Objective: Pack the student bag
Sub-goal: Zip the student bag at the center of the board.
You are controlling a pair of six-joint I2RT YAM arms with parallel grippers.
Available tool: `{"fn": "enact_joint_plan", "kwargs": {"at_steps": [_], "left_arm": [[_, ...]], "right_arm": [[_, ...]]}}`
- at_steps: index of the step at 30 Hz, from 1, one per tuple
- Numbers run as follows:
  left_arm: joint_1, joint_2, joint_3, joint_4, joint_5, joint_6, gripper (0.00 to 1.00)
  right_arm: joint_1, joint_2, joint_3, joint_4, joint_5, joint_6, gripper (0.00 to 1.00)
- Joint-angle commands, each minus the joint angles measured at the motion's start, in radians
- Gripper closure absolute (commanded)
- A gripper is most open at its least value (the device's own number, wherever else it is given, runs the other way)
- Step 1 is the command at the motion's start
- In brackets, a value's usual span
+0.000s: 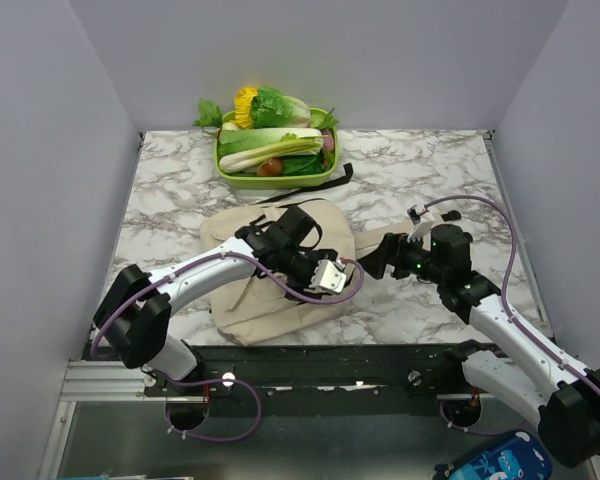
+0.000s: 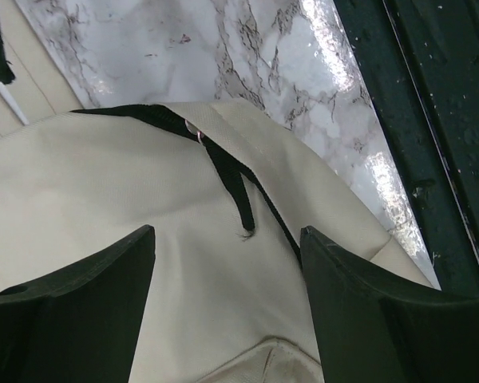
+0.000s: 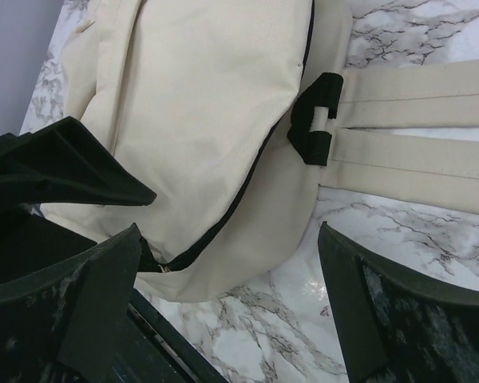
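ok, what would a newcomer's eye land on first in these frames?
First the beige student bag, lying flat mid-table with both arms bent over it. The left hand and right hand are both open above its fabric. Then the green tray heaped with leafy vegetables at the far edge of the marble table, the brightest colour in view.

Seen from above, my left arm (image 1: 195, 272) at seven o'clock and right arm (image 1: 515, 335) at five o'clock wear white shells with black joints; purple cables (image 1: 470, 197) loop along both. My fingers (image 2: 80, 311) are matte black, wedge-shaped.
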Motion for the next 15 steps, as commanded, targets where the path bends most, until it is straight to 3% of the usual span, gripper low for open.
{"fn": "enact_joint_plan", "kwargs": {"at_steps": [1,8,15], "left_arm": [[-0.011,0.036,0.023,-0.047,0.042,0.048,0.23],[-0.017,0.077,0.023,0.066,-0.001,-0.033,0.32],[-0.016,0.107,0.066,0.024,0.001,-0.024,0.38]], "right_arm": [[0.005,-0.022,-0.028,-0.023,0.029,0.014,0.02],[0.005,-0.053,-0.052,-0.023,0.026,0.013,0.07],[0.005,-0.045,-0.063,0.001,-0.011,0.003,0.09]]}}
